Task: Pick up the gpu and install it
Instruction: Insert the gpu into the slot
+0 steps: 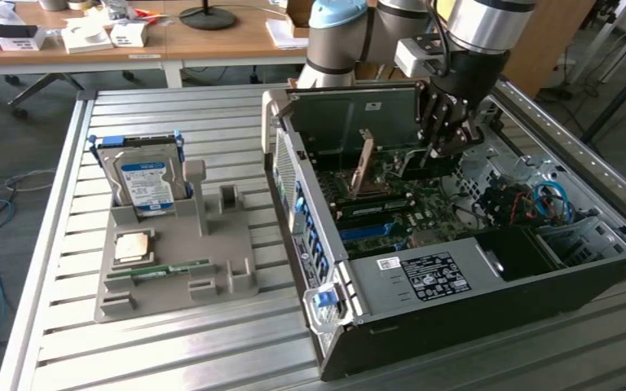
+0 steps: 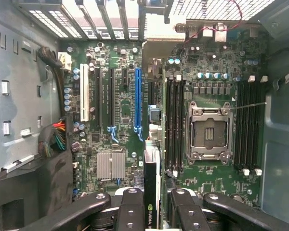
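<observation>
Holding the gpu [image 2: 152, 179] edge-on, the end effector [image 2: 156, 195] has its fingers [image 2: 131, 199] closed in on both sides of the thin card, so we call it gripped. In the exterior view the end effector [image 1: 445, 137] hangs inside the open pc case [image 1: 455, 281], over the motherboard [image 1: 400, 213].

Progress: pick looks done, install not. The blue slot [image 2: 137, 98] is empty, and so are the other expansion slots beside it. The card runs approx parallel to the blue slot, offset toward the memory slots [image 2: 173, 120], and sits above the board, not seated as far as we can tell.

On the tabletop [image 1: 182, 110], the grey tray [image 1: 226, 281] holds the hard drive [image 1: 144, 181], a cpu chip [image 1: 134, 244] and the memory stick [image 1: 160, 269], all well apart from the end effector.

Left, we judge: line up w/ a slot and seat the card.
</observation>
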Available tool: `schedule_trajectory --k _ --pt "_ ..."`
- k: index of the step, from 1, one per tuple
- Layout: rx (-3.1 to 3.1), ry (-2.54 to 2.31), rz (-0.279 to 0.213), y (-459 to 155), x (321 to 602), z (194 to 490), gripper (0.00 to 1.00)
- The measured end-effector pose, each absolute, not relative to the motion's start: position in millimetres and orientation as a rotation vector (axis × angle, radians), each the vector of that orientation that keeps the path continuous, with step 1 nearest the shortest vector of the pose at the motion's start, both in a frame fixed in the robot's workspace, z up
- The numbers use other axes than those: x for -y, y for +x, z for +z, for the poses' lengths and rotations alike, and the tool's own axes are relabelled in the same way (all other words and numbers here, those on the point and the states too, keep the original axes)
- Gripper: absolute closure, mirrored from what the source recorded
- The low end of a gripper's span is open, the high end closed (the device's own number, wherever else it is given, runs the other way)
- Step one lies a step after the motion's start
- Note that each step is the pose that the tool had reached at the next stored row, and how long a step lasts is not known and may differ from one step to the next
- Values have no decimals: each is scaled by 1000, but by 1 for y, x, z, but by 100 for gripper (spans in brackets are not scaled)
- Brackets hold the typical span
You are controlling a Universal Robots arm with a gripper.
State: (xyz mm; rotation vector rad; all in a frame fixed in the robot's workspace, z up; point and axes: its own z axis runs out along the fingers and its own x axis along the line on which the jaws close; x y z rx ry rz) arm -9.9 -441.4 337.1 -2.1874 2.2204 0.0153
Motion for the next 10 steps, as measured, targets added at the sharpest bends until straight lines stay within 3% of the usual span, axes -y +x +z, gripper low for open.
schedule_trajectory --k 10 --pt "-2220 -2187 16 -10 441 332 74"
